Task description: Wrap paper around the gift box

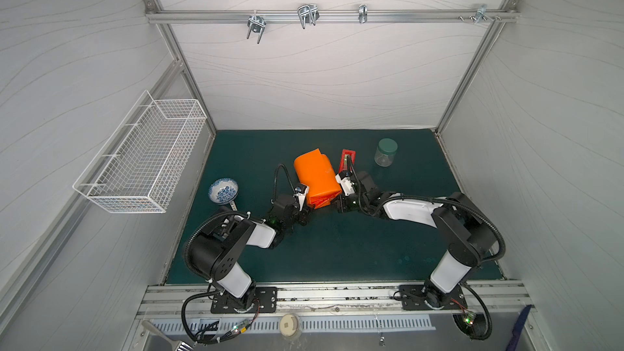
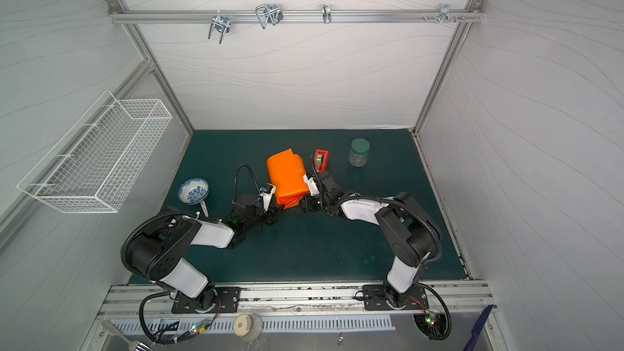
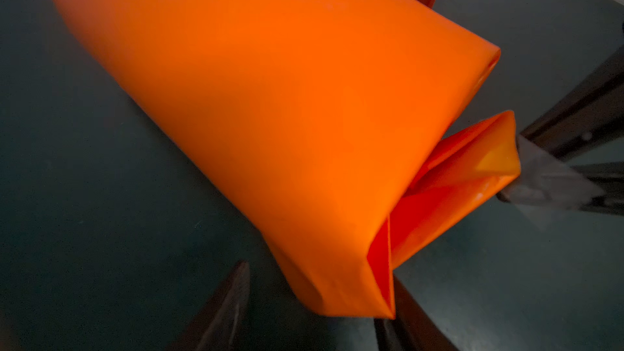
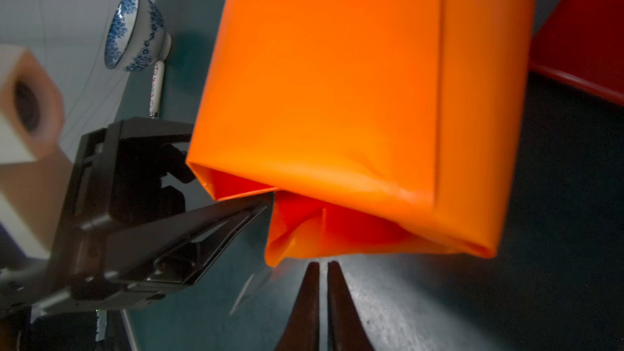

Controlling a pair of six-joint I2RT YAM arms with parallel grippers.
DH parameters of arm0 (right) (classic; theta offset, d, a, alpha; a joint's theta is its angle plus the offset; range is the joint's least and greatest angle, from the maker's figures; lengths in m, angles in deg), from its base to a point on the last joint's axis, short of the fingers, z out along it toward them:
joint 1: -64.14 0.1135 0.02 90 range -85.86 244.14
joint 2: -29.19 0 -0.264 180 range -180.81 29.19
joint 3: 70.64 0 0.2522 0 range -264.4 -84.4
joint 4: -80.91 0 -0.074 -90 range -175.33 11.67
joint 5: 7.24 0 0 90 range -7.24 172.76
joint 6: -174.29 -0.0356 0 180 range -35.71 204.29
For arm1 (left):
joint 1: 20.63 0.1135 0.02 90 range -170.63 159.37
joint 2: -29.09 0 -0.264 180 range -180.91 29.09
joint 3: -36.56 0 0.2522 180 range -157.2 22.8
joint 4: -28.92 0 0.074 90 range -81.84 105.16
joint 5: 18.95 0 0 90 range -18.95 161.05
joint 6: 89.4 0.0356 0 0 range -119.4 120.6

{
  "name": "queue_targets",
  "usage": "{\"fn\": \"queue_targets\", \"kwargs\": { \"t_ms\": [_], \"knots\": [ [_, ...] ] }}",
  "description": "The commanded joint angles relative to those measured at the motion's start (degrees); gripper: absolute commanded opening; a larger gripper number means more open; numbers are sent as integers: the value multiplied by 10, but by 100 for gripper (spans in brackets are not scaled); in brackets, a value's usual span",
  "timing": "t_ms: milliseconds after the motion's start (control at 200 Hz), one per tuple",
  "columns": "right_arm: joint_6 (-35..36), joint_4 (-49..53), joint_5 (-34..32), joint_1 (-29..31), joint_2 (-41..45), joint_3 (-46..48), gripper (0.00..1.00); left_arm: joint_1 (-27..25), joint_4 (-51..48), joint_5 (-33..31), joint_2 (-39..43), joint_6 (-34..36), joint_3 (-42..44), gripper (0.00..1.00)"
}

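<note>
The paper [image 1: 315, 177] is folded into a box-shaped orange parcel on the counter [image 1: 337, 251], just beside the red tape dispenser [image 1: 347, 160]. It sits the same way in both top views [image 2: 287, 177]. The gift box is hidden inside it.

The parcel's end farther from the tape dispenser is not closed. Its flaps turn inward and hang loose, showing the redder inner side.

Both arms meet at that end. The left jaws are spread about halfway and straddle one corner of the open end. One finger [image 3: 229, 302] stands clear of the parcel's side, while the tip of the other finger [image 4: 236, 214] rests against the lower fold edge. They hold nothing.

The right jaws are pressed almost together, with only a thin slit between the fingers [image 4: 309, 302]. Their tips are right at the drooping flap, and I cannot tell whether anything thin is pinched.

A green-lidded jar [image 1: 386, 152] stands near the tape dispenser, on the side away from the parcel. A blue-patterned bowl [image 1: 223, 190] sits well apart from it, beyond the parcel.
</note>
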Motion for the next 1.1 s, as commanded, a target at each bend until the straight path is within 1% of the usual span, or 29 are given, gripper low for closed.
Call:
{"fn": "queue_targets", "kwargs": {
  "t_ms": [0, 310, 690, 895, 1091],
  "knots": [
    [-6, -23, 17, 4, -8, -23, 10, 4, 15, 7, 8, -2, -16, 59],
    [-7, -23, 0, 2, -23, -50, 9, 4, 17, 9, 9, -4, -14, 59],
    [-9, -29, 5, -5, -39, -70, 9, 4, 15, 10, 17, -5, -12, 59],
    [-8, -28, 17, -12, -33, -78, 9, 4, 14, 11, 31, -14, -5, 65],
    [-3, -21, 31, -28, 6, -55, 11, 4, 8, 11, 65, -41, 6, 71]
  ]
}}
